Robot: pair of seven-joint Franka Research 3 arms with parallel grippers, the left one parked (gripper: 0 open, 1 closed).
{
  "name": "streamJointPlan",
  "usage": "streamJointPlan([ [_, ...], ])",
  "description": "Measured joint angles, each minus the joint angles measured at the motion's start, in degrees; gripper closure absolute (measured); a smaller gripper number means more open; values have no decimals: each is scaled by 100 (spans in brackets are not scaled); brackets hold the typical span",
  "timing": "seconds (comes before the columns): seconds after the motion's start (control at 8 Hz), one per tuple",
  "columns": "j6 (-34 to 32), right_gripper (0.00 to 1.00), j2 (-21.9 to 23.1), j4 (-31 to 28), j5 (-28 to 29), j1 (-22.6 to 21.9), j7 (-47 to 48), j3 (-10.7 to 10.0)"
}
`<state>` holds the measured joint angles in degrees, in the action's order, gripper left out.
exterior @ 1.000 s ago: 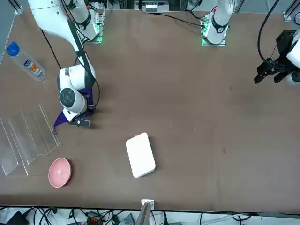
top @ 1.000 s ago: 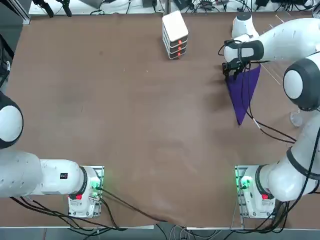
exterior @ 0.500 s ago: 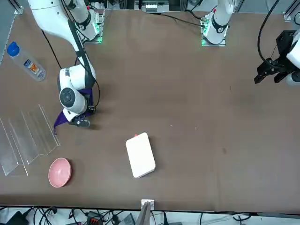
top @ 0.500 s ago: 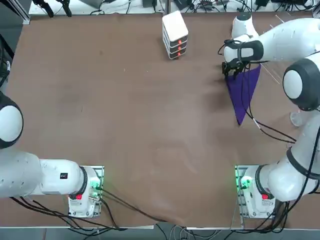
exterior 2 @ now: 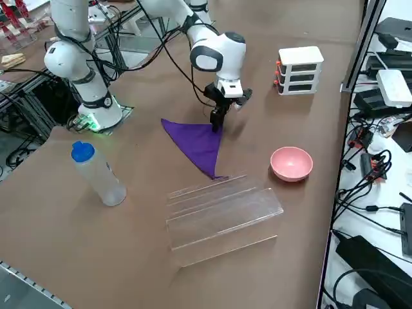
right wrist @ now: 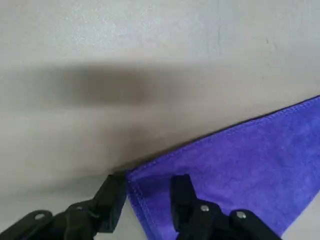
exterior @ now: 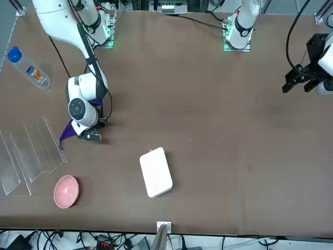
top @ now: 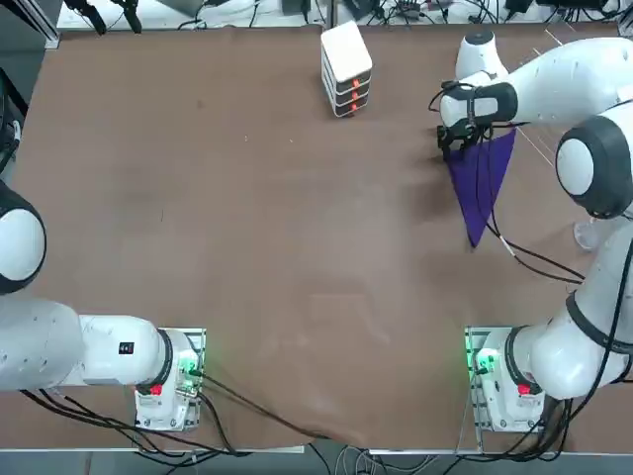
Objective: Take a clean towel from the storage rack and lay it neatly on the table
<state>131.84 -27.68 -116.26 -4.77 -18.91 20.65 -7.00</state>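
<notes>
Towel down in a folded-looking triangle, corner at the hand
The purple towel (exterior 2: 196,143) lies on the table (top: 297,247) beside the clear rack (exterior 2: 222,215); the right hand (right wrist: 149,181) has its fingers apart over one corner. Best pinch just the top layer, then draw it out low.

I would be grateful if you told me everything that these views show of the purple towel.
The towel is a purple, soft-looking cloth with stitching along its edges. It shows as a pointed, roughly triangular shape, so it seems to be folded; how many layers there are, I cannot tell. It lies on the brown table, beside the clear rack. The right gripper is at one corner, its fingers apart with one of them over the cloth; whether they touch it is unclear. The arm and its cables hide part of it from above.
</notes>
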Motion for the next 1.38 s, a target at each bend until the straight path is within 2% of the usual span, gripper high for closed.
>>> streamJointPlan([
  [0.5,5,48,0,8,-2,2,2,-9],
  [0.75,7,62,-1,112,-2,2,14,-9],
  [1.0,2,71,-2,161,-2,2,19,-9],
  [1.38,5,72,-121,169,-1,0,27,-8],
])
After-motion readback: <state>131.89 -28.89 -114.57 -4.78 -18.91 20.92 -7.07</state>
